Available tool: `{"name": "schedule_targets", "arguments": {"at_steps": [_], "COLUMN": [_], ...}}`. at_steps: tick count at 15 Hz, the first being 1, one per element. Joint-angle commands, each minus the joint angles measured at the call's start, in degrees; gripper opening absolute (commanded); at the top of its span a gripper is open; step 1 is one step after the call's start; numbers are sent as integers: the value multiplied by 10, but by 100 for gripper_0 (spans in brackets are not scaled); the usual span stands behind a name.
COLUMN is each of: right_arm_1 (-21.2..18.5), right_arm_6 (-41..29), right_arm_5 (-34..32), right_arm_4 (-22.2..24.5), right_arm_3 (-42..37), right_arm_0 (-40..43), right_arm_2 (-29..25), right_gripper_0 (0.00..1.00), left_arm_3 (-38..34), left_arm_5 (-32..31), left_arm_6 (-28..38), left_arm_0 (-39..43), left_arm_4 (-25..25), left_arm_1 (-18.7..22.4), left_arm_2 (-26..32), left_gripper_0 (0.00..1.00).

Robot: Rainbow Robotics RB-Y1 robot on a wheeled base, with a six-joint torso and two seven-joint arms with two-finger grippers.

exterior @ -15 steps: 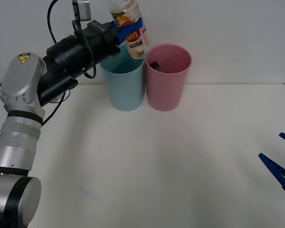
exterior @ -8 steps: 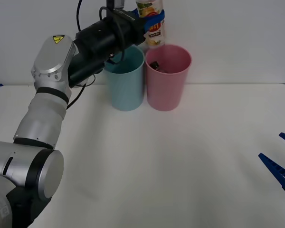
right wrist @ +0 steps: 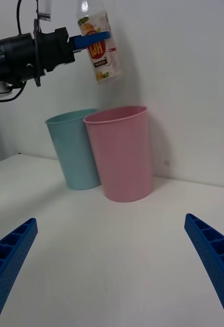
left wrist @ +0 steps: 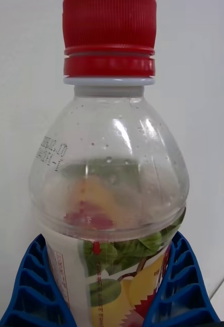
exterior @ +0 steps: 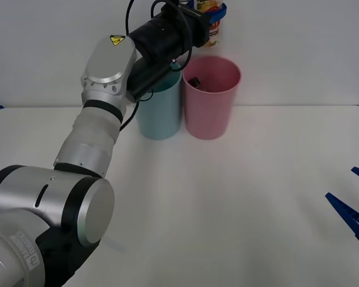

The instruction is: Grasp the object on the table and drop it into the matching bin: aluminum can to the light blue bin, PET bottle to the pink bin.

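My left gripper (exterior: pixel 210 13) is shut on the PET bottle (exterior: pixel 209 7), a small clear bottle with a red cap (left wrist: pixel 109 36) and a yellow-and-red label. It holds the bottle upright in the air above the pink bin (exterior: pixel 212 98), over the side nearest the light blue bin (exterior: pixel 160 110). In the left wrist view the blue fingers (left wrist: pixel 32 286) clamp the bottle (left wrist: pixel 109 173) at its label. The right wrist view shows the bottle (right wrist: pixel 99 46) well above both the pink bin (right wrist: pixel 122 153) and the light blue bin (right wrist: pixel 73 148). My right gripper (exterior: pixel 356 197) is held open well above the table's right side.
The two bins stand side by side, touching, at the back of the white table (exterior: pixel 227 197) against a plain wall. A small dark item (exterior: pixel 194 81) lies inside the pink bin. My left arm (exterior: pixel 107 78) reaches over the light blue bin.
My left arm has carried the bottle to the right, from above the light blue bin to above the pink bin. The right gripper has stayed still.
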Motion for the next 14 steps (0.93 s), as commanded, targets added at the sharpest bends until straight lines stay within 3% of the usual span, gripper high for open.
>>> {"name": "schedule_targets", "arguments": {"at_steps": [1,14], "right_arm_1": [0,0], "right_arm_6": [0,0], "right_arm_5": [0,0], "right_arm_4": [0,0], "right_arm_3": [0,0], "right_arm_0": [0,0], "right_arm_2": [0,0], "right_gripper_0": [100,100], "left_arm_3": [0,0], "left_arm_5": [3,-27], "left_arm_6": [-1,29], "left_arm_0": [1,2], "left_arm_4": [-2,7], "left_arm_1": [0,0], "left_arm_2": [-8,-51], "left_gripper_0": [5,7]}}
